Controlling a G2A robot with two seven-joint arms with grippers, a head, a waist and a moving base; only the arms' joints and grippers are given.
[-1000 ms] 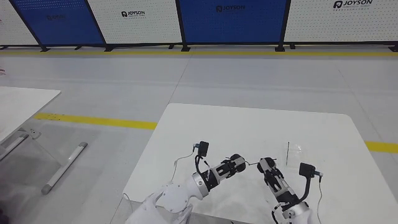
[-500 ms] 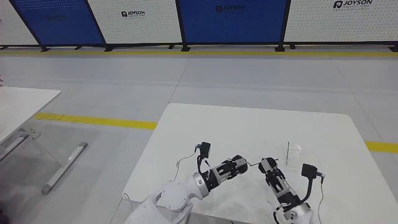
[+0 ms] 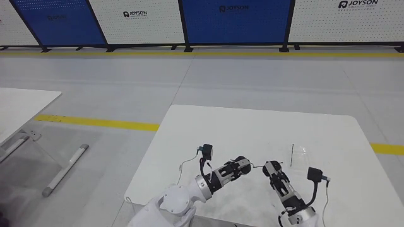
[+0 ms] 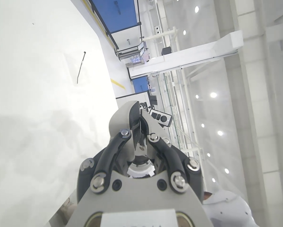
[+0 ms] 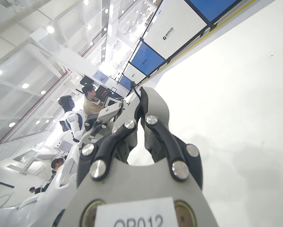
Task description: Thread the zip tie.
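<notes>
White tabletop (image 3: 252, 123), both arms low near its near edge, tips facing each other. Left pincer (image 3: 245, 165) comes in from the left side of the top view, right pincer (image 3: 267, 166) from the right. The 2 tips are near each other with a small gap between.

Zip tie (image 3: 256, 165) reads as a thin dark line bridging that gap, held up off the tabletop.

Left pincer is closed on the zip tie. In the left wrist view both fingers (image 4: 122, 119) press together, and the thin strip sits edge-on in the seam between them.

Right pincer is closed on the zip tie too. In the right wrist view the ribbed pads (image 5: 144, 100) meet, the black strap runs up the seam, and a thicker dark end pokes out just past the fingertips. The left pincer's grey linkage sits just beyond that end in the same view. Cannot tell whether the strap's tail is inside the head.

Loose tie (image 3: 292, 154) is a 2nd black tie lying on the tabletop, farther out and to the right of the pincers, well apart from both. The left wrist view shows it (image 4: 81, 66) with a small head at 1 end and a slight bend at the other.

Behind: blue and white partition panels (image 3: 237, 9) stand on the floor beyond the tabletop, with a yellow floor line (image 3: 95, 122) nearer.
</notes>
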